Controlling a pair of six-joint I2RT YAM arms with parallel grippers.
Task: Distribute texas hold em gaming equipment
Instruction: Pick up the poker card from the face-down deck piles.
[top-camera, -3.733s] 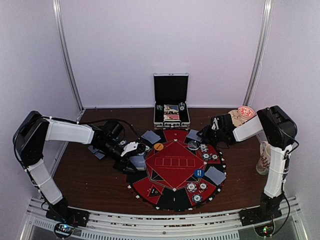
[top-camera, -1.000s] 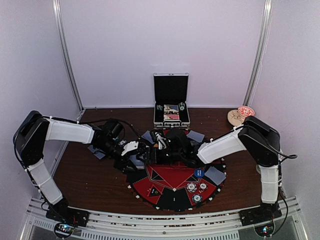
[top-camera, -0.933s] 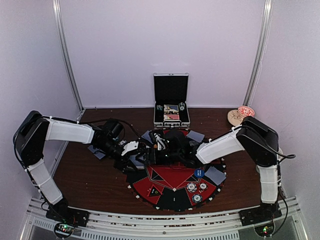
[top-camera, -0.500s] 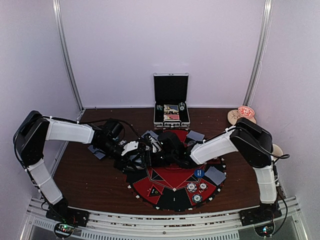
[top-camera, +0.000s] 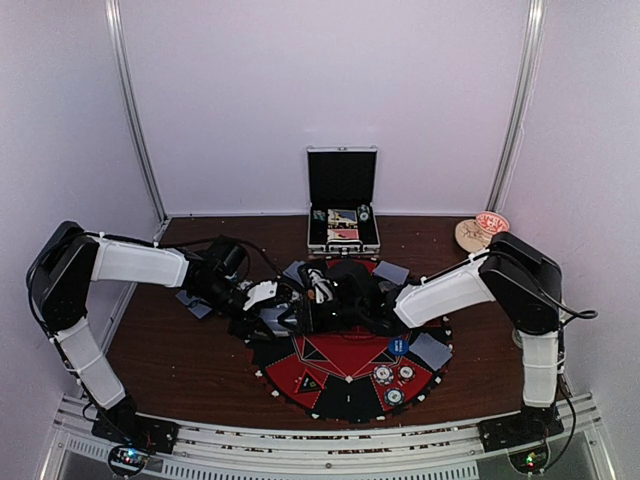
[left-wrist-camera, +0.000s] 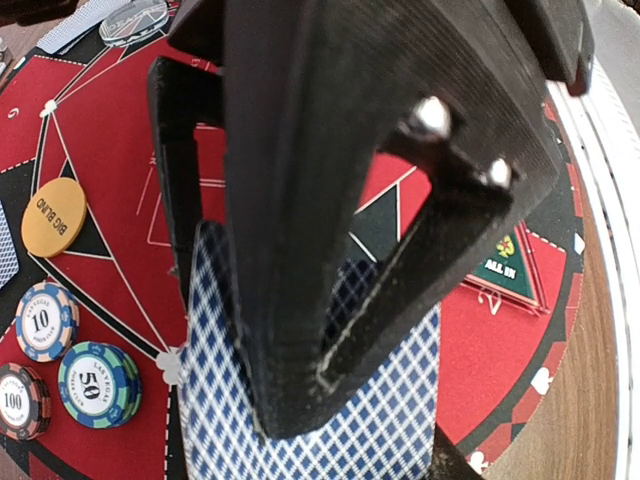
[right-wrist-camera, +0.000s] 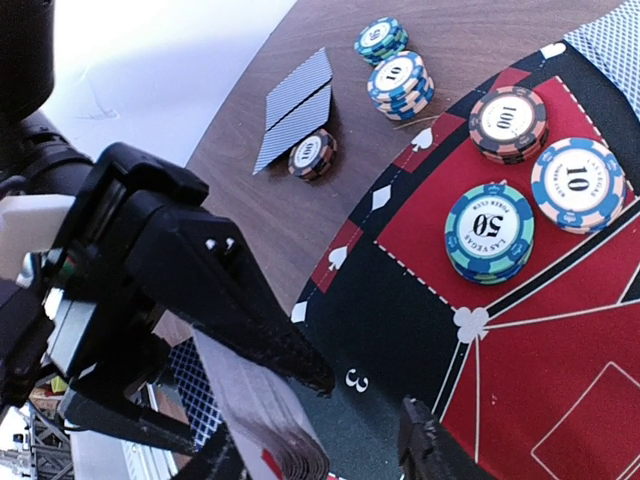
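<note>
Deck of playing cards is being clamped flat in the left gripper, while the right gripper is standing with jaws apart around its free end.
The cards are looking light, thin, slick and bendy, so peeling off one by its exposed edge is seeming safest, since a hard pinch is risking several sliding out. Just beyond the right fingertips a teal chip is showing "50" and "LAS VEGAS POKER CLUB". Farther on, a pale chip is showing "10" and a dark chip "100". Beside the left fingers, an orange disc is reading "BIG BLIND".

Blue-check card deck in L hand; chip stacks flat nearby.
</note>
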